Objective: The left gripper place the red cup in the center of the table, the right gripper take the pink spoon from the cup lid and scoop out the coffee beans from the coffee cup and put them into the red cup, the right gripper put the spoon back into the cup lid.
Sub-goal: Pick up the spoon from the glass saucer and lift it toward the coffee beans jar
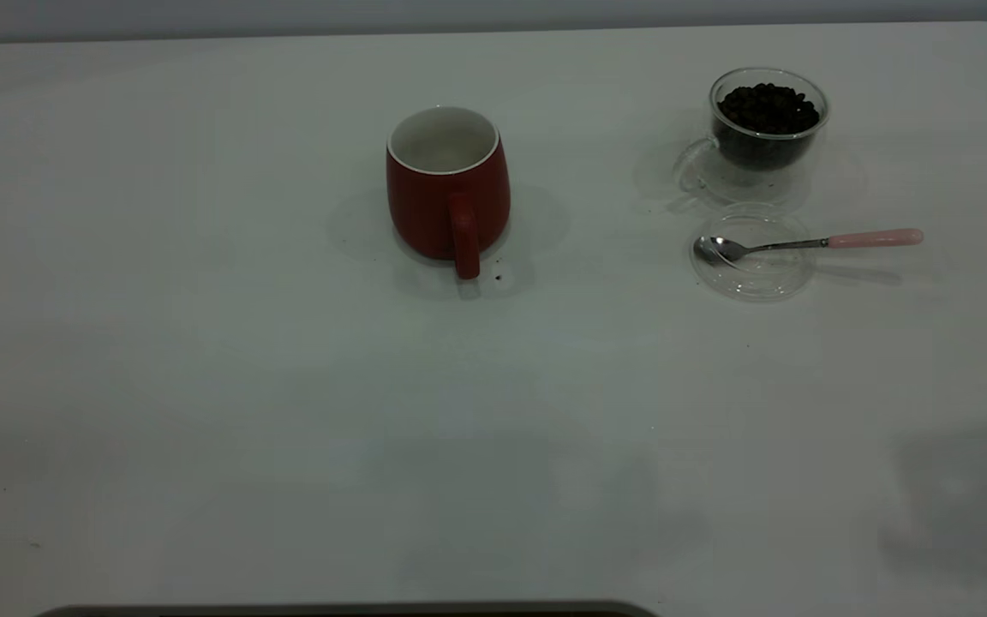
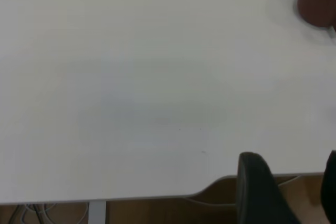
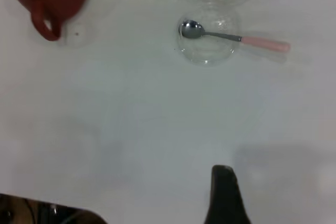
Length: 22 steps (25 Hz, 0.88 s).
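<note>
The white surface (image 1: 202, 386) carries everything. Near its middle stands the red cup (image 1: 446, 193), upright, white inside, handle toward the camera. Well to its right sits the glass coffee cup (image 1: 763, 137), heaped with dark beans (image 1: 769, 107). Just in front of that lies the clear lid (image 1: 750, 257), with the pink spoon (image 1: 802, 244) resting bowl-down in it, its handle sticking out past the rim. The left hand (image 2: 289, 192) hangs over the surface edge, fingers spread; of the right hand (image 3: 226, 198) only one finger shows, so I cannot tell its state.

I saw a grey wall (image 1: 459, 13) behind the far edge, wooden floor (image 2: 157, 212) beneath, white cables (image 2: 37, 211) below, soft even light, faint shadows.
</note>
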Tool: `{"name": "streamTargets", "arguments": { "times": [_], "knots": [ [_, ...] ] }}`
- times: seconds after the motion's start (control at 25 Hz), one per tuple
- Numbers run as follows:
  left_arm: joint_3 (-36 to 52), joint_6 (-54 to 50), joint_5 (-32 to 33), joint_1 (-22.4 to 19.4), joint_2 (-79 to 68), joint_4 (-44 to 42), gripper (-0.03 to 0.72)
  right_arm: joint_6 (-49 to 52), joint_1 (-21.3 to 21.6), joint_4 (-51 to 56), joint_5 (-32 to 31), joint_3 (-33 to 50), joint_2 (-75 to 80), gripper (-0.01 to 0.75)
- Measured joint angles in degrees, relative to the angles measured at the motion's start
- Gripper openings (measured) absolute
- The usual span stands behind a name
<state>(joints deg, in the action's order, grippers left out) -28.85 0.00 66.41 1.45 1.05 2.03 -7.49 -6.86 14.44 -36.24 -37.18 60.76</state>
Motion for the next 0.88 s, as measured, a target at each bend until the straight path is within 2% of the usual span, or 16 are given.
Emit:
{"name": "streamTargets", "arguments": {
  "times": [0.16,0.4,0.56,0.68,0.88],
  "knots": [
    [0.0,0.0,0.0,0.0,0.0,0.0,0.358,-3.5,0.0,1.27,0.43,-7.27,13.9,0.561],
    [0.0,0.0,0.0,0.0,0.0,0.0,0.358,-7.65,0.53,1.86,2.62,-13.45,30.1,0.561],
    [0.0,0.0,0.0,0.0,0.0,0.0,0.357,-13.2,6.68,6.21,3.77,-16.85,37.69,0.561],
    [0.0,0.0,0.0,0.0,0.0,0.0,0.358,-21.0,13.15,16.01,2.07,-20.22,43.26,0.561],
    [0.0,0.0,0.0,0.0,0.0,0.0,0.358,-38.01,22.25,32.99,-7.09,-26.69,54.22,0.561]
  ]
}}
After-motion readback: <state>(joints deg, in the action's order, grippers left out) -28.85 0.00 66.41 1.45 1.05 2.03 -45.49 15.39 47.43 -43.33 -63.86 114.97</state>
